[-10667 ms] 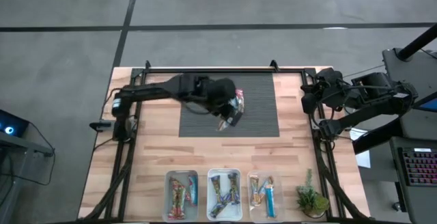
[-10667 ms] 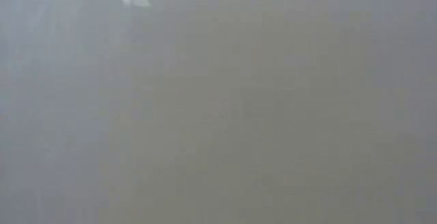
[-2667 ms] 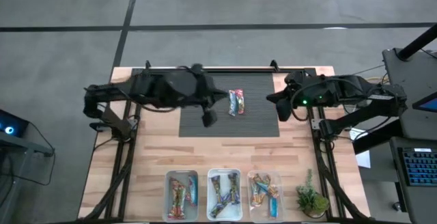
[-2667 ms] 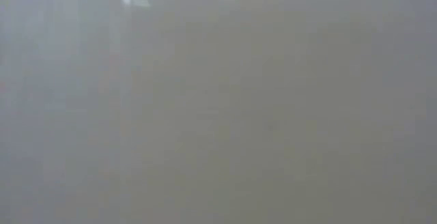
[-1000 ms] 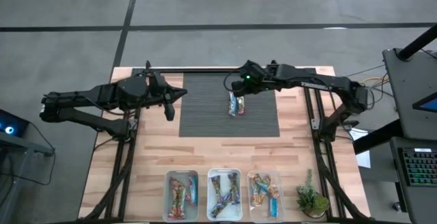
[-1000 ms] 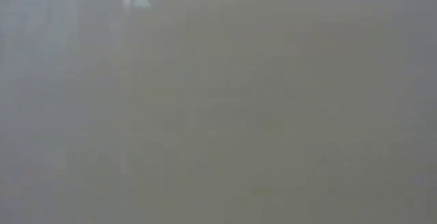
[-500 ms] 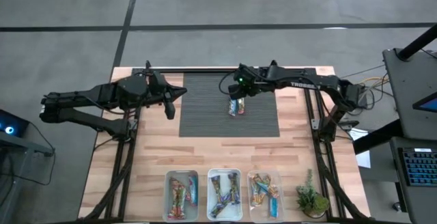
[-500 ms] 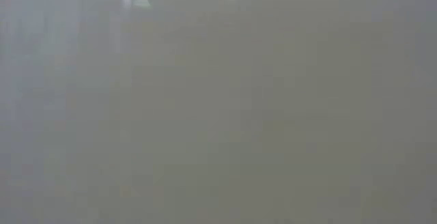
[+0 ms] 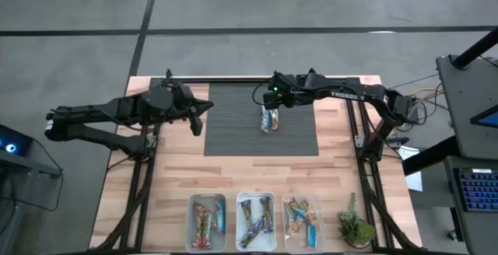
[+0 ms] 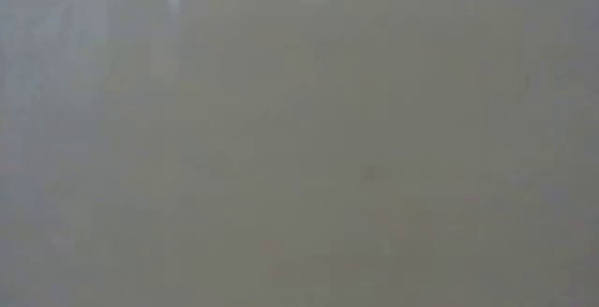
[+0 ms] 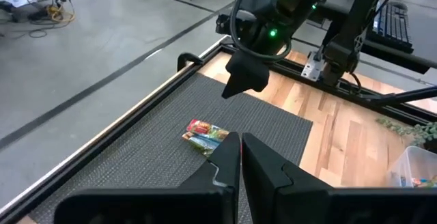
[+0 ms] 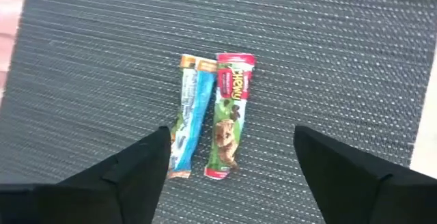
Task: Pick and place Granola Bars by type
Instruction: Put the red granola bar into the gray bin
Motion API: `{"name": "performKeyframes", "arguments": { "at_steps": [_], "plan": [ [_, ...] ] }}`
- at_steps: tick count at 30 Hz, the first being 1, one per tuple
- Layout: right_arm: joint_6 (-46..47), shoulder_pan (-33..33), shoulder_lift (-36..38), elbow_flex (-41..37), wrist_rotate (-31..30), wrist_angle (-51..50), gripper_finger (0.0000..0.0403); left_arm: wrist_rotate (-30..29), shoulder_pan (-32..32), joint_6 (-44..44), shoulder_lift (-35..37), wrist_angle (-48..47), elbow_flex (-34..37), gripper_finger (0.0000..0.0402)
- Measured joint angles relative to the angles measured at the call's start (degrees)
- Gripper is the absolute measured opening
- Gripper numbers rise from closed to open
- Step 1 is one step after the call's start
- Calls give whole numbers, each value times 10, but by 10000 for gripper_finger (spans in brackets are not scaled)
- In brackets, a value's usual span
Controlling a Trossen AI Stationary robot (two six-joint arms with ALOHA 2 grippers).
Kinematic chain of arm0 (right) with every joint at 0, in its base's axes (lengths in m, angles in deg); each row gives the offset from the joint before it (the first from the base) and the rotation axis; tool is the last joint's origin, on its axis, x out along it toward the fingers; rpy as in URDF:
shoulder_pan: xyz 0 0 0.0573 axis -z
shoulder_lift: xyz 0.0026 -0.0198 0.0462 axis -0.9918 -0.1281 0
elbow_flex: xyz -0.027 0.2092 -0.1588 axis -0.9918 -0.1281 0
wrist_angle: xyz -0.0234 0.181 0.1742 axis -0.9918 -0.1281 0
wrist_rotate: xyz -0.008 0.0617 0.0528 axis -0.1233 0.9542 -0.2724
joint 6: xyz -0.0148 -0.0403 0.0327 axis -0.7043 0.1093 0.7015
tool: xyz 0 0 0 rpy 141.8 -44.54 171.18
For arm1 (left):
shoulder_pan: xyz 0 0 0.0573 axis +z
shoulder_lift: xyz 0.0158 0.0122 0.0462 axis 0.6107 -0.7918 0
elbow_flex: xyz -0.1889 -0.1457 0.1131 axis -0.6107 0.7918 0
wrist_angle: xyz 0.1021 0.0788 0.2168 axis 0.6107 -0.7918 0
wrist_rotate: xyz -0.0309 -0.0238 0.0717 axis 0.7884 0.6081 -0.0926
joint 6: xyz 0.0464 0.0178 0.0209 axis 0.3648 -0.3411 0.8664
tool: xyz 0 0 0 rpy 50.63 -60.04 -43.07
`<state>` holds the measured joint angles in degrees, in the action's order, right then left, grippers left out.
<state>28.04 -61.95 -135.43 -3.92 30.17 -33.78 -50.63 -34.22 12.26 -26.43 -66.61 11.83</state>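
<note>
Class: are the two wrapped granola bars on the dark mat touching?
Touching. The right wrist view shows the blue-wrapped bar and red-and-green-wrapped bar side by side, edges meeting.

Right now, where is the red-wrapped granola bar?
The red-wrapped granola bar lies on the dark mat beside the blue-wrapped bar, under the open right gripper.

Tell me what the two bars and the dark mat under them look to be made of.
Bars: thin printed film or foil wrappers, apparently glossy; crimped ends and bright graphics show this. Mat: dark ribbed material, maybe woven or rubbery, matte; fine parallel ridges, no shine.
</note>
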Motion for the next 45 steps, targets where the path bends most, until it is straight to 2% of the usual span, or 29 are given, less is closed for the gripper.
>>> {"name": "performKeyframes", "arguments": {
  "at_steps": [6, 15, 23, 29, 38, 42, 45],
  "plan": [
    [28, 0, 0, -41, -4, 11, 313, 0, 0, -2, 1, 5, 3, 0],
    [53, -5, 0, -119, -5, 168, 306, 0, 3, -7, 1, 5, 3, 0],
    [57, -5, 0, -160, -8, 200, 303, -11, 4, -17, 1, 5, 3, 0],
    [46, -20, 0, -194, -68, 219, 303, -30, 6, -19, 1, 5, 3, 0],
    [37, -49, 0, -231, -87, 261, 297, -33, 8, -24, 1, 5, 3, 0],
    [25, -66, 0, -241, -136, 266, 293, -40, 8, -30, 1, 5, 3, 0],
    [12, -76, 0, -242, -142, 275, 293, -41, 8, -32, 1, 5, 3, 0]
  ]
}}
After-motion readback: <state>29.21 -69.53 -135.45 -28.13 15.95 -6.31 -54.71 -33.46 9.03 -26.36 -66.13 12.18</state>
